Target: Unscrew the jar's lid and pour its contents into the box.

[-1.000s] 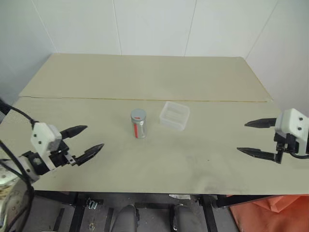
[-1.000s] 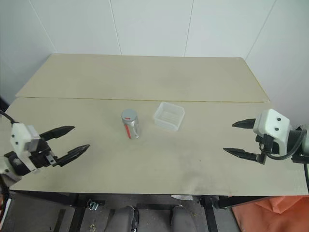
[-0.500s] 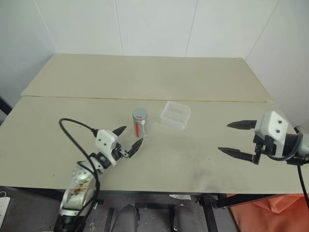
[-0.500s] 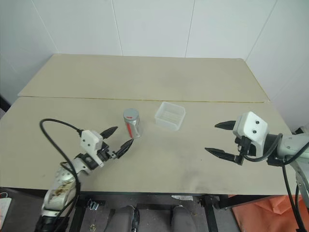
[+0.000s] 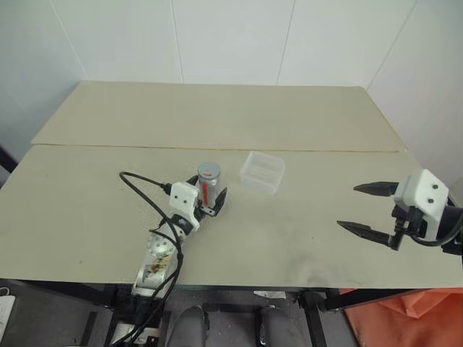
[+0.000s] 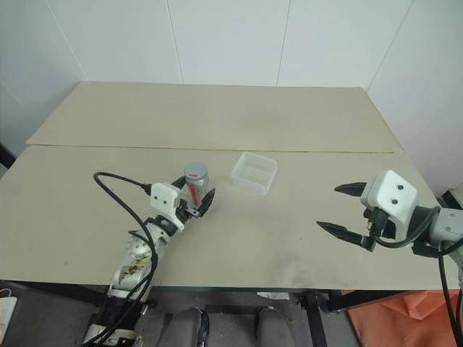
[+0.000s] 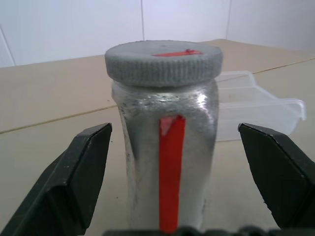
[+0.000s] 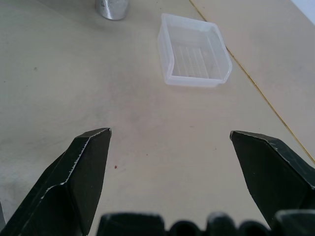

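The jar (image 7: 165,152) stands straight up on the table (image 5: 304,238), right between the two spread fingers of the left claw (image 5: 209,203). The fingers sit one on each side and do not touch it yet. Its grey lid (image 7: 163,61) is still on. The clear box (image 5: 262,171) is just past the jar. The right claw (image 5: 367,208) is spread wide too and is well apart from the jar. A second ago the left claw was far off to the side; now it has come in around the jar.
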`<control>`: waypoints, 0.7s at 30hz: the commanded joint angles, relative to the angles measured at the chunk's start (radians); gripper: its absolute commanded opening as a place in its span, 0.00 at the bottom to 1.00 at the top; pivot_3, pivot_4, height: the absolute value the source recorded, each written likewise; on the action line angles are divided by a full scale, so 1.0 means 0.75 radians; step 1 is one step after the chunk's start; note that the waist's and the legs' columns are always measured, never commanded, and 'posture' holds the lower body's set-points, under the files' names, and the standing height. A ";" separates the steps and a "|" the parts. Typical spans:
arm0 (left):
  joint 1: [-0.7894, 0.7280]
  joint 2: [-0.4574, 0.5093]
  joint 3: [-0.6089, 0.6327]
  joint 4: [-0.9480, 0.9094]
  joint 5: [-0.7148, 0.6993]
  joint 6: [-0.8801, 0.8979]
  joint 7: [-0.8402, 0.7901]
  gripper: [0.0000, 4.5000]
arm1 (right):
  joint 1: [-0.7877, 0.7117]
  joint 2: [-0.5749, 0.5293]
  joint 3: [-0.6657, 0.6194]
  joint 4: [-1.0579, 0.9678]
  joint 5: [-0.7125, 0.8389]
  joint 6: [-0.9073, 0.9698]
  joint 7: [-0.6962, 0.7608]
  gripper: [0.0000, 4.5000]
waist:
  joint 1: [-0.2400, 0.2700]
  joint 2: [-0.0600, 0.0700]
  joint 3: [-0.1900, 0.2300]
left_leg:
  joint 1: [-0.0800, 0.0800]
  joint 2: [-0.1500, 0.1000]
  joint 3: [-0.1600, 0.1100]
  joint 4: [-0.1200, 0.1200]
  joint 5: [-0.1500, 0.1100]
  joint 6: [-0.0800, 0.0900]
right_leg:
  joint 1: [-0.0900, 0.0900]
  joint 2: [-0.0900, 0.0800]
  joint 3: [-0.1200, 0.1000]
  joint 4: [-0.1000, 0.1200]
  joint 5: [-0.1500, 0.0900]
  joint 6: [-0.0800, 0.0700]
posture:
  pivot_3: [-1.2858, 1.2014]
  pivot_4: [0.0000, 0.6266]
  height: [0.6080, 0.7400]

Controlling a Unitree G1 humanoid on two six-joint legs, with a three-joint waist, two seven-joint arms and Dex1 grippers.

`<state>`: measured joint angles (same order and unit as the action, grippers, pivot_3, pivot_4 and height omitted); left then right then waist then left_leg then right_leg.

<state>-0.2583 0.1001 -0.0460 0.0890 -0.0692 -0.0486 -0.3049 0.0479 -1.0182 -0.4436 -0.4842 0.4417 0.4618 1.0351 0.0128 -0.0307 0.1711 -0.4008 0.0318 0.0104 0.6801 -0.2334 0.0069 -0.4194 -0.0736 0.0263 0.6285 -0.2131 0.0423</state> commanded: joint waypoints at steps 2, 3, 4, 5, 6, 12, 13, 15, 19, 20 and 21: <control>-0.064 -0.037 0.015 0.047 0.020 -0.021 0.078 0.99 | -0.005 -0.003 -0.029 -0.009 -0.016 -0.039 -0.011 1.00 | -0.002 0.000 0.000 | -0.001 0.000 0.000 0.000 0.000 0.000 | 0.000 0.000 0.000 -0.001 0.000 0.001 | 0.52 0.24 1.00; -0.064 -0.034 0.011 0.050 0.023 -0.031 0.077 0.99 | -0.002 -0.004 -0.030 -0.007 -0.020 -0.042 -0.010 1.00 | -0.004 0.000 0.000 | -0.001 0.000 0.000 0.000 0.000 0.000 | 0.000 0.000 0.001 -0.001 0.001 0.001 | 0.52 0.24 1.00; -0.059 -0.034 0.007 0.045 0.019 -0.032 0.070 0.99 | 0.001 -0.004 -0.032 -0.005 -0.023 -0.045 -0.010 1.00 | -0.004 0.000 0.000 | -0.001 0.000 0.000 0.000 0.000 0.000 | -0.001 0.000 0.001 -0.002 0.001 0.000 | 0.52 0.24 1.00; -0.054 -0.033 0.002 0.041 0.019 -0.035 0.065 0.99 | 0.004 -0.003 -0.035 -0.003 -0.024 -0.047 -0.009 1.00 | -0.004 0.000 0.000 | -0.001 0.000 0.001 -0.001 0.000 0.000 | -0.001 0.000 0.002 -0.002 0.002 -0.001 | 0.52 0.24 1.00; -0.047 -0.030 -0.006 0.039 0.023 -0.039 0.060 0.99 | 0.006 -0.001 -0.036 -0.003 -0.027 -0.049 -0.010 1.00 | -0.002 0.000 0.000 | -0.002 0.000 0.001 -0.001 0.000 0.000 | -0.001 0.000 0.002 -0.002 0.002 -0.001 | 0.52 0.24 1.00; -0.022 -0.032 -0.015 0.043 0.063 -0.052 0.100 0.99 | 0.023 0.017 -0.025 -0.018 -0.047 -0.057 -0.027 1.00 | -0.001 0.000 0.000 | -0.002 0.000 0.001 0.000 0.000 0.000 | -0.001 0.000 0.002 -0.003 0.003 -0.002 | 0.52 0.24 1.00; -0.018 -0.032 -0.015 0.044 0.065 -0.059 0.099 0.99 | 0.024 0.021 -0.023 -0.021 -0.047 -0.055 -0.032 1.00 | -0.001 0.000 0.000 | -0.002 0.000 0.001 0.000 0.000 0.000 | -0.001 0.000 0.002 -0.003 0.003 -0.001 | 0.52 0.24 1.00; -0.008 -0.036 -0.011 0.045 0.072 -0.072 0.113 0.99 | 0.033 0.024 -0.017 -0.019 -0.062 -0.061 -0.039 1.00 | -0.001 0.000 0.000 | -0.002 0.000 0.001 0.000 0.000 0.000 | -0.001 0.000 0.002 -0.002 0.003 -0.001 | 0.52 0.24 1.00; 0.001 -0.033 -0.018 0.062 0.065 -0.105 0.090 0.81 | 0.042 0.029 -0.003 -0.013 -0.085 -0.079 -0.044 1.00 | -0.001 0.000 0.000 | -0.002 0.000 0.001 0.000 0.000 0.000 | -0.001 0.000 0.002 -0.003 0.003 -0.001 | 0.52 0.24 1.00; -0.001 -0.035 -0.023 0.073 0.072 -0.113 0.093 0.73 | 0.042 0.030 -0.001 -0.012 -0.087 -0.082 -0.044 1.00 | -0.001 0.000 0.000 | -0.002 0.000 0.001 0.000 0.000 0.000 | -0.002 0.000 0.002 -0.002 0.003 -0.001 | 0.52 0.24 1.00; -0.004 -0.037 -0.025 0.084 0.076 -0.119 0.096 0.66 | 0.041 0.031 0.001 -0.010 -0.090 -0.085 -0.044 1.00 | -0.001 0.000 0.000 | -0.002 0.000 0.001 0.000 0.000 0.000 | -0.001 0.000 0.002 -0.002 0.003 -0.001 | 0.52 0.24 1.00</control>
<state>-0.2569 0.0743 -0.0562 0.1507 -0.0196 -0.1056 -0.2337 0.0868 -0.9982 -0.4337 -0.4809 0.3769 0.4230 1.0154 0.0119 -0.0308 0.1710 -0.4022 0.0315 0.0115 0.6800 -0.2333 0.0068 -0.4204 -0.0736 0.0280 0.6267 -0.2108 0.0417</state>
